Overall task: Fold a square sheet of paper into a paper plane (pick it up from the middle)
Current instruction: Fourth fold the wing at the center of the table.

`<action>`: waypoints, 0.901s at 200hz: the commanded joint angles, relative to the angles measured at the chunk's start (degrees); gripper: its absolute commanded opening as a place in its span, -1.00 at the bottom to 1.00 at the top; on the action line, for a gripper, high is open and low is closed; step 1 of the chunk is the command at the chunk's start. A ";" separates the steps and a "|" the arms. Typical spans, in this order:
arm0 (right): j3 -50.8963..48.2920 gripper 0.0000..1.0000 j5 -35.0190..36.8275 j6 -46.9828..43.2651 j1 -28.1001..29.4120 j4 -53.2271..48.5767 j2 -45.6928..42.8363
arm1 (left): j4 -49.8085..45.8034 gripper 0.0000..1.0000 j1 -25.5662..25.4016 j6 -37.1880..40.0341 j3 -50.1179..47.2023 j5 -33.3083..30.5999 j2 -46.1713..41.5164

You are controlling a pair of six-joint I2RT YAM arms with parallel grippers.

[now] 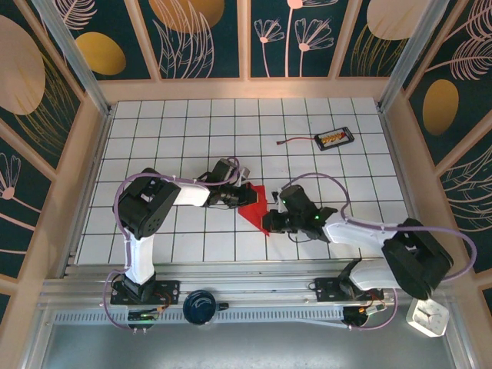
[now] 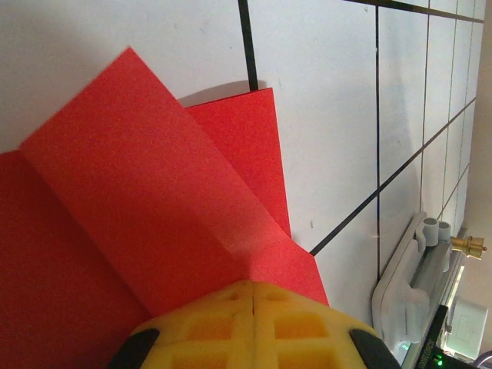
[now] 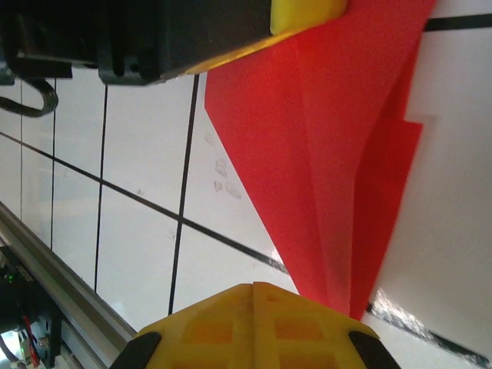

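Note:
The sheet of paper (image 1: 257, 203) is bright red and folded into a pointed, layered shape on the white grid table, between my two grippers. My left gripper (image 1: 241, 197) is at its left edge, jaws shut. In the left wrist view its yellow fingertips (image 2: 253, 286) sit on the red paper (image 2: 154, 177), where a crease runs up to them. My right gripper (image 1: 274, 223) is at the paper's lower right tip, also shut. In the right wrist view (image 3: 253, 288) the narrow red point (image 3: 323, 154) passes under its right fingertip. The left gripper's yellow finger (image 3: 307, 8) lies on the paper's far end.
A small black tray (image 1: 334, 138) with a red cable (image 1: 296, 141) lies at the back right. Wooden walls close in the table on three sides. A dark round knob (image 1: 201, 306) and a white piece (image 1: 428, 317) sit by the front rail.

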 commanded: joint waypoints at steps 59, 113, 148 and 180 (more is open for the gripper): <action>4.15 -1.00 -5.18 -5.29 -3.60 3.48 12.31 | -3.26 -0.94 0.68 1.61 -0.27 -3.29 2.79; -0.52 -1.00 -5.53 -4.54 -3.94 3.97 13.05 | -3.23 -0.94 0.66 1.61 -0.18 -3.25 2.79; -3.48 -1.00 -5.67 -3.54 -3.86 4.09 12.17 | -3.14 -0.94 0.73 1.58 -0.27 -3.27 3.05; -5.78 -1.00 -5.76 -2.40 -3.31 3.54 10.13 | -3.23 -0.94 0.68 1.65 -0.33 -3.38 2.91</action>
